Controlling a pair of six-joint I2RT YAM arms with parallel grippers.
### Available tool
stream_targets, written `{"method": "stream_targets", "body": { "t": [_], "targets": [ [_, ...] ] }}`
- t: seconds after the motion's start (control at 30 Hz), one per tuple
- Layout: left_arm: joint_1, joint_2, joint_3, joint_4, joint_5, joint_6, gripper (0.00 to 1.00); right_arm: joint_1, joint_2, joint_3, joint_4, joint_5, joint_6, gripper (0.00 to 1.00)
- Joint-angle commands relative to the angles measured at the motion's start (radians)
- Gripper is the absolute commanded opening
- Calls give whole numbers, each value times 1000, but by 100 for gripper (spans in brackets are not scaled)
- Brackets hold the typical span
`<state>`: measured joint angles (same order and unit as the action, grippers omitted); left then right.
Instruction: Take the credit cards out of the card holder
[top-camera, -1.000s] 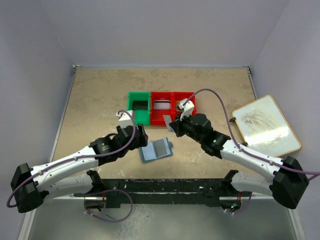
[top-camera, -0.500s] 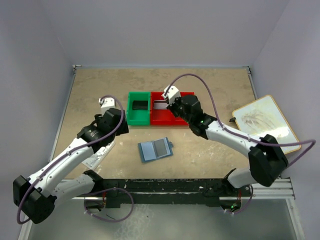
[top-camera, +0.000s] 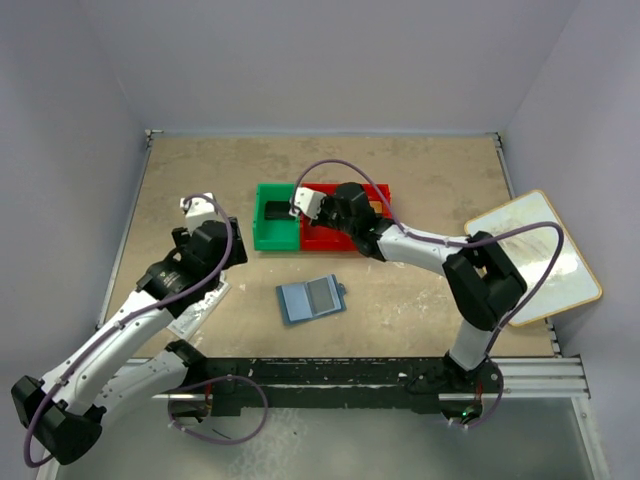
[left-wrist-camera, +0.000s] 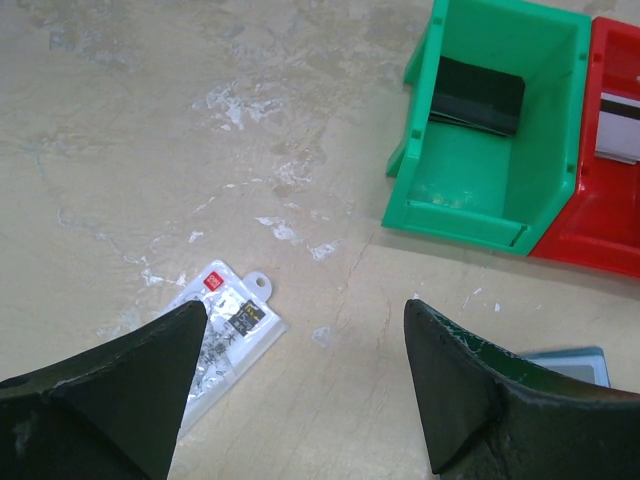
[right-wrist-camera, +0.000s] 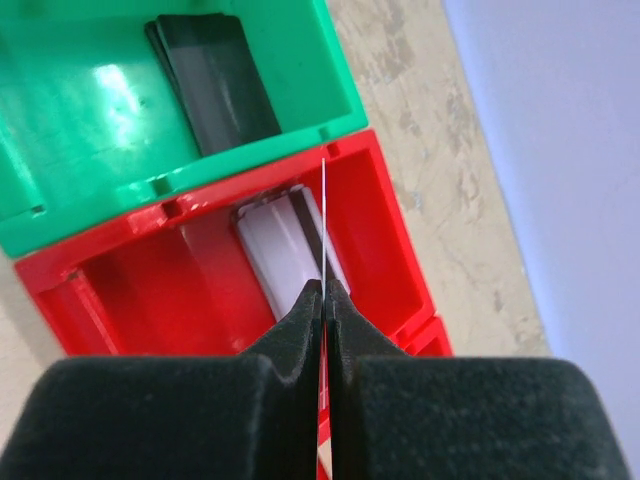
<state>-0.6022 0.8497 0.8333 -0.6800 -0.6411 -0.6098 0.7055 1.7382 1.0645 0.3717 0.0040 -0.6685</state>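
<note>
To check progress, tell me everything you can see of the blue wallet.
The blue wallet lies open and flat on the table, a little nearer the robot than the green bin and the red bin. Its left half is plain blue; its right half shows a grey panel, perhaps a card. A small tab sticks out on the right. Only the table touches it.

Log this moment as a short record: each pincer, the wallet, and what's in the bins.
left pincer: open, empty, over the table by white packet
right pincer: shut on held card, edge-on above red bin
card holder: open on the table, untouched
green bin: dark card inside
red bin: pale card inside
</note>
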Motion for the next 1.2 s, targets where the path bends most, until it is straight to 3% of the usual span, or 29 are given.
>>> {"method": "stream_targets", "body": {
  "t": [0.0, 0.53, 0.97, 1.03, 1.17],
  "targets": [
    [7, -5, 15, 3, -35, 13, 78, -5, 47, 98, 19, 3, -122, 0],
    [6, -13, 16, 6, -40, 18, 78, -19, 132, 124, -41, 93, -239, 0],
    [7, -11, 15, 7, -34, 20, 79, -21, 262, 265, -83, 119, -282, 0],
    [7, -9, 15, 5, -34, 20, 79, -21, 282, 288, -104, 120, -290, 8],
    [7, -8, 15, 5, -35, 20, 79, -23, 284, 293, -105, 86, -283, 8]
  ]
}}
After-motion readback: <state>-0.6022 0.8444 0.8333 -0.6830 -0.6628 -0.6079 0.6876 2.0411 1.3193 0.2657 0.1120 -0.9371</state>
